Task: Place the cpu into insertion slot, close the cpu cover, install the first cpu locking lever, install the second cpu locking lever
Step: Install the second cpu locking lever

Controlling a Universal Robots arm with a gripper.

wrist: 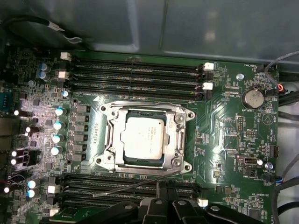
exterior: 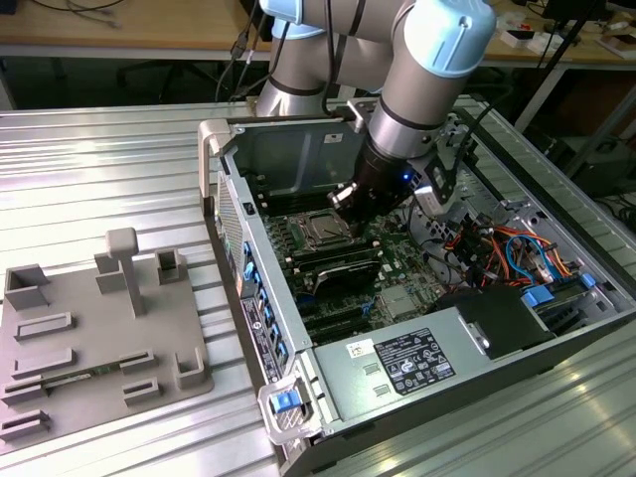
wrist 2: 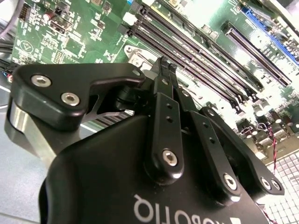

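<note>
CPU (wrist: 144, 136) is sitting flat in the insertion slot (wrist: 180, 122) on the green motherboard (wrist: 224, 135), with the cpu cover (wrist: 171, 156) lying closed around it. One thin locking lever (wrist: 135, 185) is angling loose beside the socket. Gripper (wrist 2: 164, 64) is hovering just over that edge, its fingers (wrist 2: 160, 91) pressing together, holding nothing.

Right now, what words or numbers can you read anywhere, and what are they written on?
White sticker on the grey metal box: print too small to read.
Green board: tiny white letters, too small to read.
Hand: white letters on its black body, upside down and cut off.
Chip: no marks I can read.
</note>
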